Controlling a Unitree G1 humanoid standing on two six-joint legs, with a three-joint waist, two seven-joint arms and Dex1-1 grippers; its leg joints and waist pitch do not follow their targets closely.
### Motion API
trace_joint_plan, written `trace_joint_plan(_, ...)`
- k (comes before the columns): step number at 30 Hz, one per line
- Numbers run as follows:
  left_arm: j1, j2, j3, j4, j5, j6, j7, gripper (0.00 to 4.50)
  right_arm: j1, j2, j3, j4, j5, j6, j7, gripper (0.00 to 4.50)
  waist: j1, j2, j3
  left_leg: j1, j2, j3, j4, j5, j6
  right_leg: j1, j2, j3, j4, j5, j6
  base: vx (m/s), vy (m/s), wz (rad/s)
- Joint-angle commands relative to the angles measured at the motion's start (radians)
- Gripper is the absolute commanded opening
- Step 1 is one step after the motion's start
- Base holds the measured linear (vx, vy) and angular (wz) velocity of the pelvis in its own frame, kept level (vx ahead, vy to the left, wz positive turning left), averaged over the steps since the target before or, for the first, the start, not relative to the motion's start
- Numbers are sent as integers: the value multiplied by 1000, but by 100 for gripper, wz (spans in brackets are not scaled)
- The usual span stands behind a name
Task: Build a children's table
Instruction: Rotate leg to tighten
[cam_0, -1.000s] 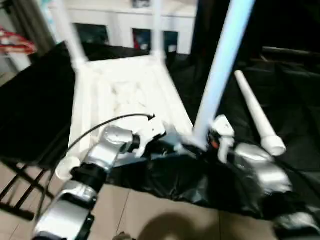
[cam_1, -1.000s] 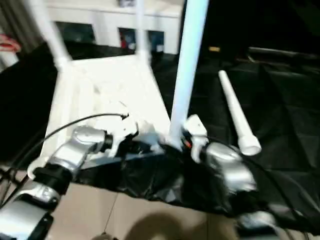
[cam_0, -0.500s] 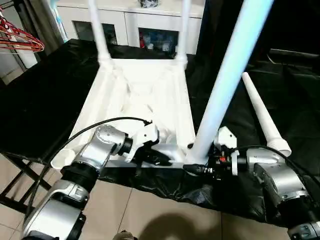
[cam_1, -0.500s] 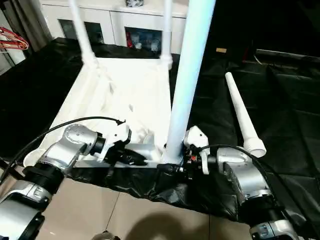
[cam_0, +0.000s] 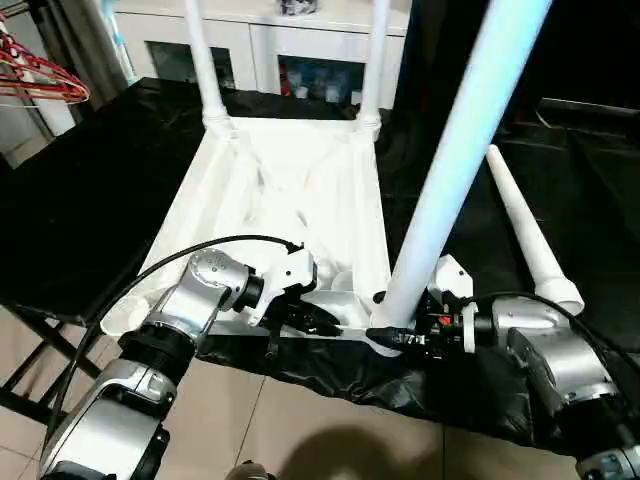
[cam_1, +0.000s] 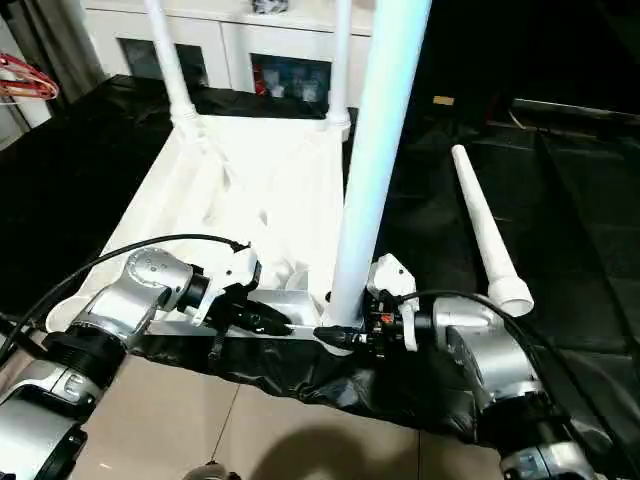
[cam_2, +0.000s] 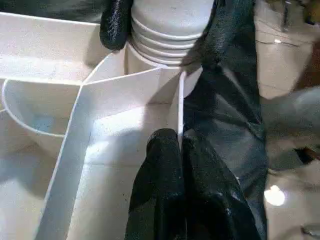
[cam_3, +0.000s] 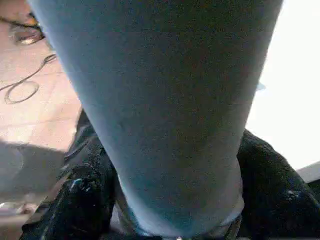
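Count: 1 white table top (cam_0: 290, 190), upside down on the black-draped surface (cam_0: 90, 200). 4 white legs total: 3 stand upright at the top's corners, two far ones (cam_0: 205, 60) (cam_0: 372, 60) and one near one (cam_0: 450, 170); 1 loose leg (cam_0: 528, 235) lies on the surface to the right of the top. 1 white cabinet (cam_0: 260, 40) behind the top. 2 tools: left (cam_0: 318, 320), right (cam_0: 392, 338).
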Motion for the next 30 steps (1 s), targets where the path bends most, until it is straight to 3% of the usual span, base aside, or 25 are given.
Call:
trace_joint_plan(1,-34,-49,44,-12,-29,10,102,0,10,50,34,8,-3,6,-39,279,-4,-13,-68,0,1,10,-64,-205,53,62,-42,31,-64,-252,-199,0,0,0)
trace_joint_plan(3,-46,-100,59,-4,-20,35,205,0,-13,120,2,88,-47,-6,-224,278,-10,-11,-66,-2,-2,9,-67,-212,36,58,-43,31,-68,-291,-186,0,0,0)
trace_joint_plan(5,-49,-126,61,-5,-11,44,258,0,-24,152,-7,126,-71,-16,-310,276,-26,-11,-63,-3,-8,3,-74,-250,10,63,-45,24,-81,-412,-141,0,0,0)
trace_joint_plan(8,-54,-174,62,-10,4,71,347,0,-54,215,-33,192,-98,-6,-459,276,-44,-11,-62,-2,-10,5,-73,-254,18,60,-41,26,-86,-409,-134,0,0,0)
trace_joint_plan(14,-67,-270,65,-6,33,123,524,0,-141,355,-89,327,-130,-1,-749,275,-61,-5,-64,-2,-13,3,-74,-239,20,59,-38,25,-87,-401,-135,0,0,0)
trace_joint_plan(18,-72,-279,51,-2,49,107,539,0,-167,388,-73,360,-156,-65,-767,275,-66,-6,-67,-4,-12,4,-72,-230,33,61,-36,27,-82,-326,-156,0,0,0)
trace_joint_plan(19,-69,-274,45,-9,53,101,527,0,-169,386,-74,362,-153,-70,-756,331,-66,-5,-67,-4,-12,5,-72,-231,38,62,-35,27,-79,-305,-164,0,0,0)
trace_joint_plan(21,-59,-258,36,-23,59,93,502,0,-169,381,-81,358,-138,-66,-731,345,-65,-8,-67,-3,-12,6,-72,-231,46,63,-35,28,-77,-287,-174,0,0,0)
trace_joint_plan(25,-35,-221,30,-55,38,73,431,0,-154,338,-67,331,-143,-74,-658,390,-63,-7,-68,-4,-10,5,-71,-217,58,66,-37,29,-73,-251,-189,0,0,0)
trace_joint_plan(30,-9,-162,20,-91,10,49,307,0,-113,238,-36,254,-117,-71,-461,400,-58,-8,-69,-3,-8,8,-68,-207,77,68,-36,31,-68,-197,-211,0,0,0)
